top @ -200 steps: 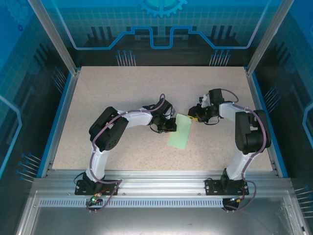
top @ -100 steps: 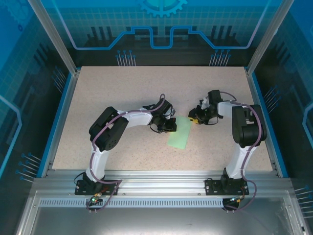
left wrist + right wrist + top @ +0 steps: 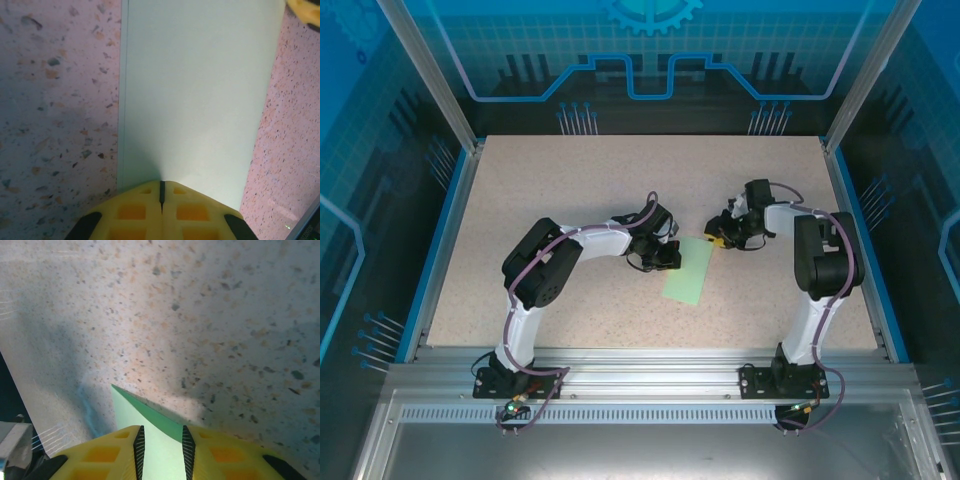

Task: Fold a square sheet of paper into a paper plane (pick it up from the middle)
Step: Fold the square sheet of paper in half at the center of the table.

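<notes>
Centrally, a folded pale mint-green paper sheet (image 3: 688, 272) lies on the desk (image 3: 570, 190), left claw (image 3: 675, 261) closed tight at its left edge, right claw (image 3: 717, 241) slightly parted astride its top corner.

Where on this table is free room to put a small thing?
Crowded: the centre, where the left gripper and right gripper meet the folded green paper. Bare: the far half of the table, up to the back wall, and the near strip between the paper and the front rail.
</notes>
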Controlling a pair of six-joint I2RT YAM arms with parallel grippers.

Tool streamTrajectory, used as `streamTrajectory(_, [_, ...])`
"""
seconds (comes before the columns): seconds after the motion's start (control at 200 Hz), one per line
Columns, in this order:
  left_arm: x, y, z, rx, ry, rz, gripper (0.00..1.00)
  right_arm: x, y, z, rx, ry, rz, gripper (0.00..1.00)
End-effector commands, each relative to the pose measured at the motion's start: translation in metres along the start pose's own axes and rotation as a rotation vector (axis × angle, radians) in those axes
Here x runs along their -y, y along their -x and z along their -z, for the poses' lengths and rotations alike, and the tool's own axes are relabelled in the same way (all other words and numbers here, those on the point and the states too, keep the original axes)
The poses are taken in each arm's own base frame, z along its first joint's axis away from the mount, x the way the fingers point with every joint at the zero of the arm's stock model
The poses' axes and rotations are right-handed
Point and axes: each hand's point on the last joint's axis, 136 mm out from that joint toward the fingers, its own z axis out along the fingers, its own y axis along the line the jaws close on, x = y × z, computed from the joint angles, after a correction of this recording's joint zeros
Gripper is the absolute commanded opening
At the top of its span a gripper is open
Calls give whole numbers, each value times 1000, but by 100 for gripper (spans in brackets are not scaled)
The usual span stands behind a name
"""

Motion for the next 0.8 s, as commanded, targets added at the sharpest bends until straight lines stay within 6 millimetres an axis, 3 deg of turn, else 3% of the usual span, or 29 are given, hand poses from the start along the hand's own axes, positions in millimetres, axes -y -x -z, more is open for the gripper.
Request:
streamTrajectory(0.0, [-32,-34,-16,-123,105,45,0,19,-6,-6,-24,-33,-63,29])
streamTrajectory(0.21, [-31,-34,-15,-119,103,45,0,-3,-4,25,42,-30,8,30])
streamTrajectory(0.34, [-30,-34,-14,-119,102,42,0,-19,-14,40,67,0,56,31])
streamTrajectory(0.42, [-30,-34,-14,-119,100,41,0,-28,-29,35,34,47,78,31])
streamTrajectory(0.56, [-30,-34,-15,-119,98,42,0,-21,-48,13,-23,32,79,31])
streamTrajectory(0.795, [-28,-34,-13,-119,96,40,0,15,-51,-13,-51,-44,7,29])
